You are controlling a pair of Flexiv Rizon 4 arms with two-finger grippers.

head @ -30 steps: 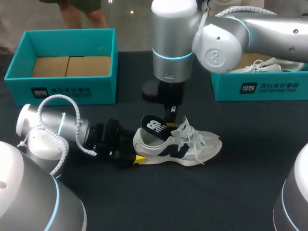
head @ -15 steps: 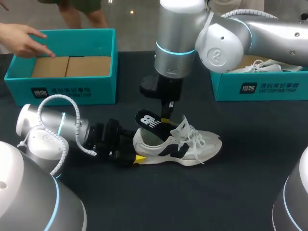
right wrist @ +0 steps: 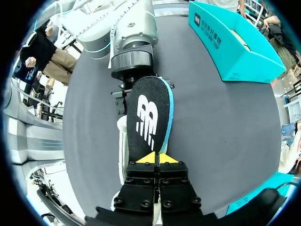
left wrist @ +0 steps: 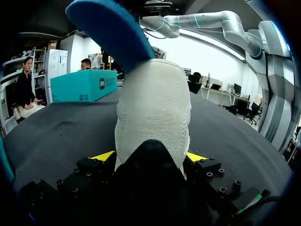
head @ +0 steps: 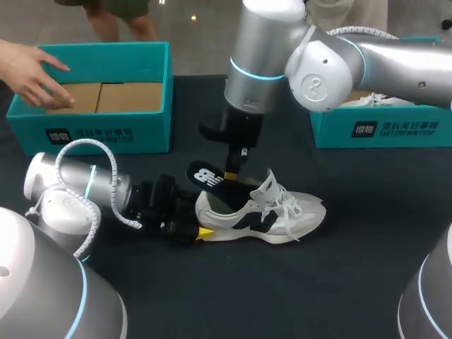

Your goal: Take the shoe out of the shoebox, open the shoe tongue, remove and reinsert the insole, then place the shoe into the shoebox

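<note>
A white sneaker [head: 272, 212] lies on its sole on the black table, toe to the right. My left gripper [head: 200, 229] lies low at its heel, and in the left wrist view both yellow tips press the heel [left wrist: 153, 108] from either side. My right gripper [head: 229, 176] hangs over the shoe's opening, shut on the black insole [head: 203, 175]. The insole [right wrist: 148, 115] slants up out of the shoe toward the left, its blue underside [left wrist: 113, 28] showing above the heel. The right wrist view shows the right gripper [right wrist: 155, 158] with its tips pinched together on the insole.
A teal shoebox [head: 92, 134] stands at the back left, with a person's hand [head: 32, 70] over its left rim. A second teal box [head: 381, 131] at the back right holds another white shoe. The front of the table is bare black cloth.
My right gripper has moved left with the insole, drawing it further out of the shoe. A person's hand has come in over the left box. The left arm has not moved.
</note>
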